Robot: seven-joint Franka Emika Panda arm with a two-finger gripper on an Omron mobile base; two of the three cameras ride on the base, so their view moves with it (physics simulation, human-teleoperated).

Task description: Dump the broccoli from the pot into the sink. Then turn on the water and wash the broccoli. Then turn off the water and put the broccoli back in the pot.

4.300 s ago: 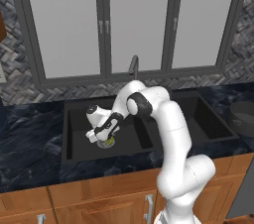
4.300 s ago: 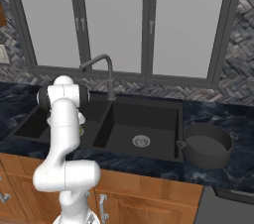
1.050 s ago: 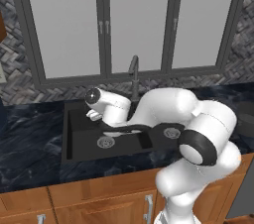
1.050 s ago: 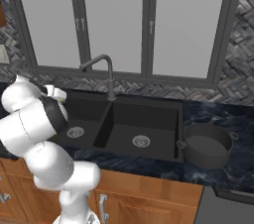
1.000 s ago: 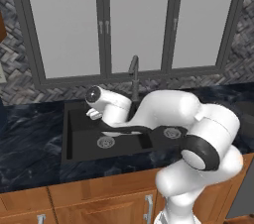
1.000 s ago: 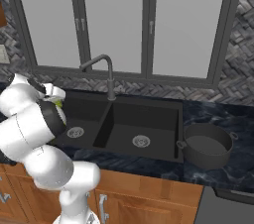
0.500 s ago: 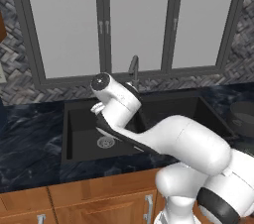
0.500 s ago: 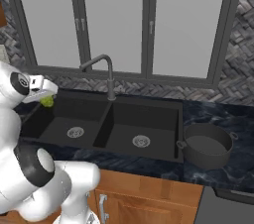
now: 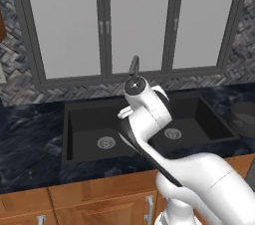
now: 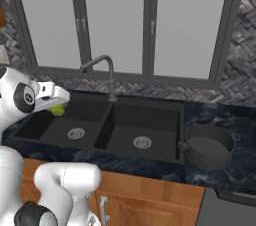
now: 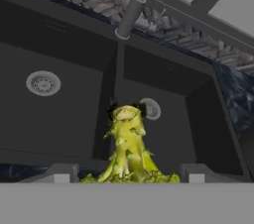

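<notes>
My gripper (image 10: 57, 107) is shut on the yellow-green broccoli (image 10: 58, 111) and holds it in the air over the left basin of the black sink (image 10: 125, 101). In the hand view the broccoli (image 11: 128, 148) stands between my gripper's (image 11: 126, 176) two tips, above the divider between the basins. Both silver drains show there, the left drain (image 11: 43, 83) and the right drain (image 11: 151, 109). The dark grey pot (image 10: 207, 145) stands empty on the counter right of the sink. In the left base view my own hand hides the broccoli, and the pot (image 9: 245, 117) is at the right edge.
The grey gooseneck faucet (image 10: 103, 72) rises behind the sink's divider, its spout arching toward the left basin. Its base (image 11: 130, 14) is straight ahead in the hand view. Dark marble counter (image 10: 235, 120) surrounds the sink; windows stand behind it.
The hand came up from the left basin's drain with the broccoli in it and has swung rightward, toward the sink's middle. The pot has not moved.
</notes>
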